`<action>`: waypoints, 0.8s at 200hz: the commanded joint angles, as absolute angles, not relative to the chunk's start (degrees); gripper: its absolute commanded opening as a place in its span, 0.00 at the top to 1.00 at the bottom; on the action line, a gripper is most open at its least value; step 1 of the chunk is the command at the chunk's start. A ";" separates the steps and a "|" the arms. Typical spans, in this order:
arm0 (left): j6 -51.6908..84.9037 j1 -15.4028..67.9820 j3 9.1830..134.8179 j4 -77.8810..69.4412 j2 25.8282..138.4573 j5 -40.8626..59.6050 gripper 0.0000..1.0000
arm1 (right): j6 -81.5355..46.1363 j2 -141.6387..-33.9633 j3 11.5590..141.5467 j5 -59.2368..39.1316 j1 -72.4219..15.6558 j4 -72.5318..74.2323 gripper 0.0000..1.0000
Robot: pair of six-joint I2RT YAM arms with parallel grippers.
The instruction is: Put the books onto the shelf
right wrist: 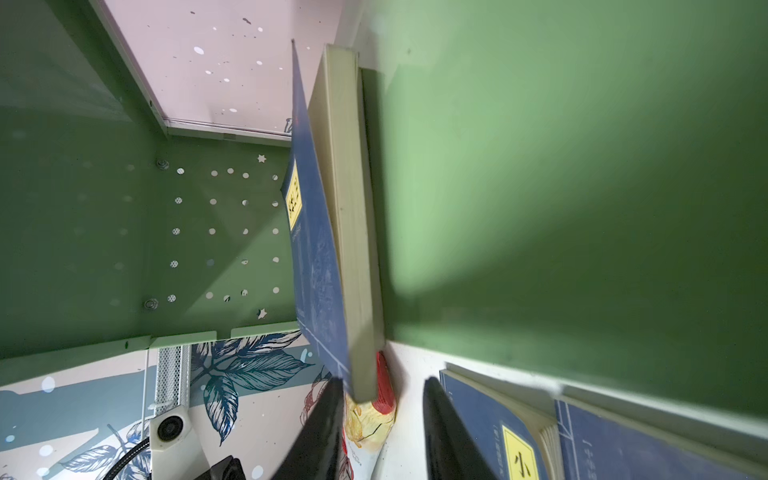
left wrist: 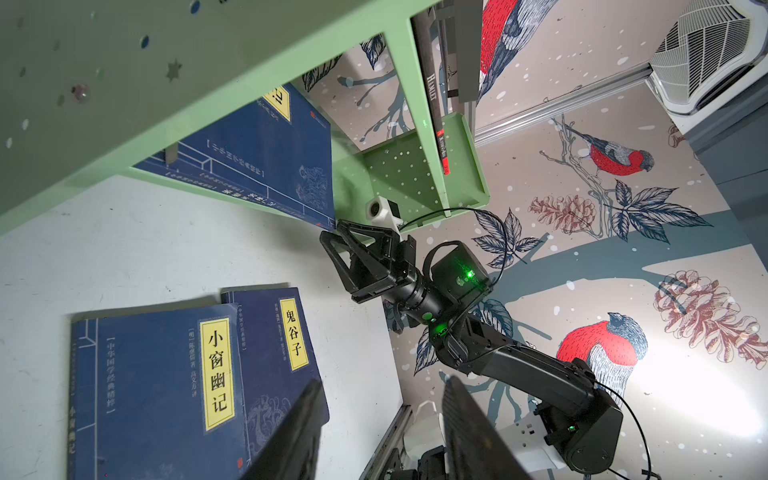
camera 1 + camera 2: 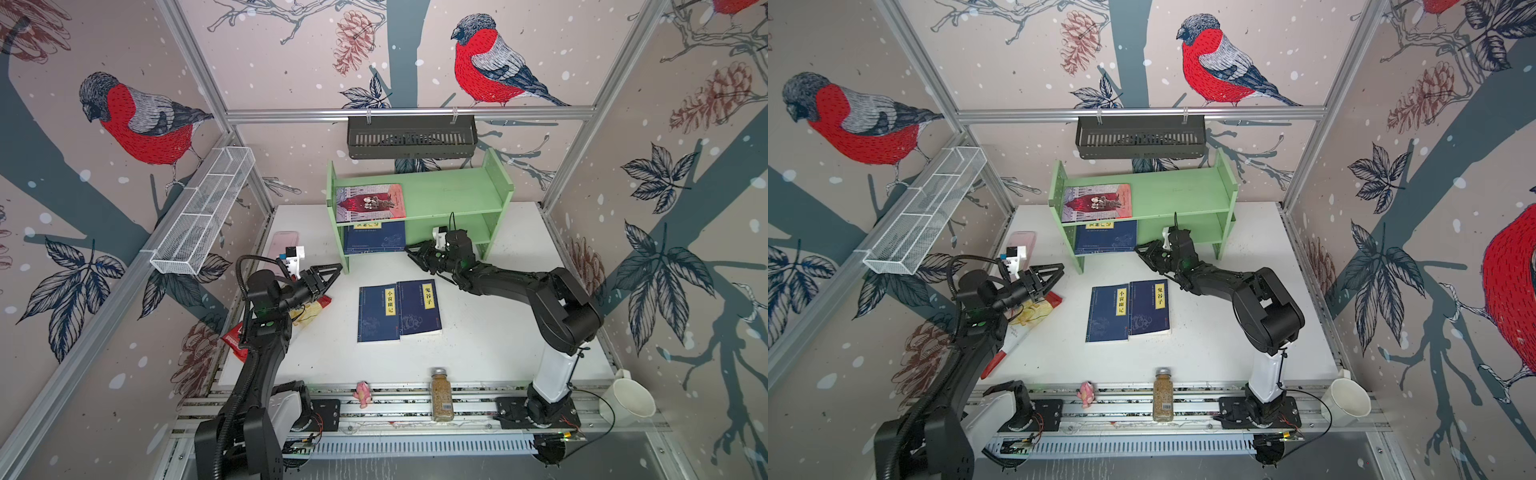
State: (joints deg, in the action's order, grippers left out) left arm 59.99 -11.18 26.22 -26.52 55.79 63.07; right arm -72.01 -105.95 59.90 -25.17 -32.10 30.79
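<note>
The green shelf (image 3: 449,195) (image 3: 1175,195) stands at the back. A pink-red book (image 3: 370,203) lies flat on its upper tier, and a navy book (image 3: 374,239) (image 1: 320,257) lies on the lower tier, jutting over the front edge. Two more navy books (image 3: 378,311) (image 3: 419,307) (image 2: 158,395) lie side by side mid-table. My right gripper (image 3: 409,249) (image 1: 384,382) is open at the shelved navy book's near right corner, which sits between the fingertips unsqueezed. My left gripper (image 3: 337,269) (image 2: 382,382) hangs open and empty by the shelf's left leg.
A black slotted basket (image 3: 411,137) hangs above the shelf and a white wire basket (image 3: 203,208) on the left wall. A pink slab (image 3: 284,245) and a snack bag (image 3: 309,311) lie left. A spice jar (image 3: 441,395), a pink toy (image 3: 363,394) and a white cup (image 3: 627,399) line the front rail.
</note>
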 commanded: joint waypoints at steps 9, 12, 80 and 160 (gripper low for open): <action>60.12 -11.43 25.93 -29.35 55.62 64.26 0.52 | -68.38 -104.94 61.60 -23.71 -32.52 28.84 0.73; 60.12 -11.43 25.93 -29.34 55.63 64.25 0.52 | -68.05 -104.94 61.87 -23.66 -32.60 28.49 0.73; 60.12 -11.51 25.84 -29.44 55.46 64.25 0.52 | -65.67 -106.23 64.16 -22.87 -32.52 25.18 0.79; 60.16 -11.60 25.75 -29.61 55.45 64.25 0.52 | -63.64 -106.78 66.26 -22.52 -32.34 23.12 0.89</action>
